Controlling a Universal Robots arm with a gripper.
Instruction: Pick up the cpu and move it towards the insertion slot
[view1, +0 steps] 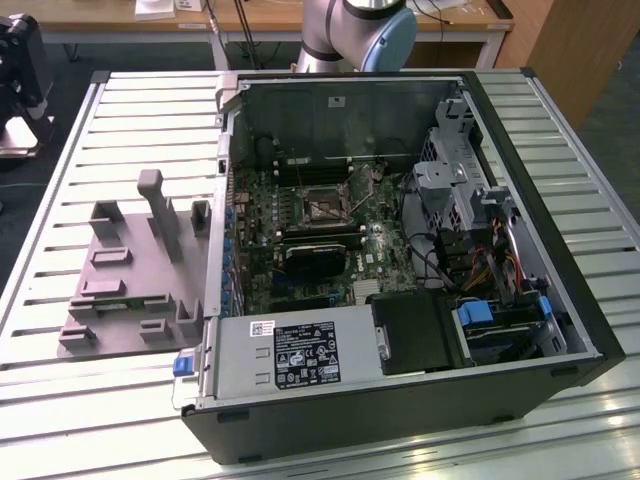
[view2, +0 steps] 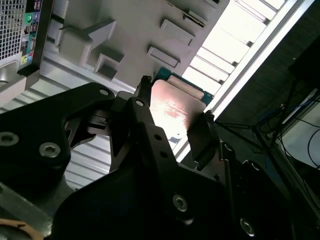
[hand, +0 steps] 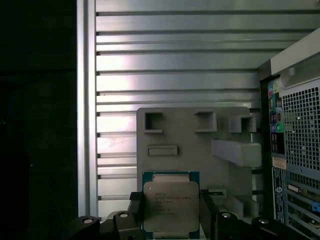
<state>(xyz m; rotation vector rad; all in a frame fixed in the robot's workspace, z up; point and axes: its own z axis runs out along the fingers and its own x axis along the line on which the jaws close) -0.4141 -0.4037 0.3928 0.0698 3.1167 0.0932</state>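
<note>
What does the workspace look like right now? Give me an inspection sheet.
Surface: slatted metal table carrying an open computer case.
Job's things: the cpu is held in the gripper, with the grey fixture plate lying beyond it; the insertion slot sits on the board inside the case.
Clutter: nothing seen.
Gripper: gripper shut on the cpu, one finger at each side.
Cables: black and coloured wires inside the case, at the exterior view's right.
Surroundings: wooden desk and the robot arm behind the table.
</note>
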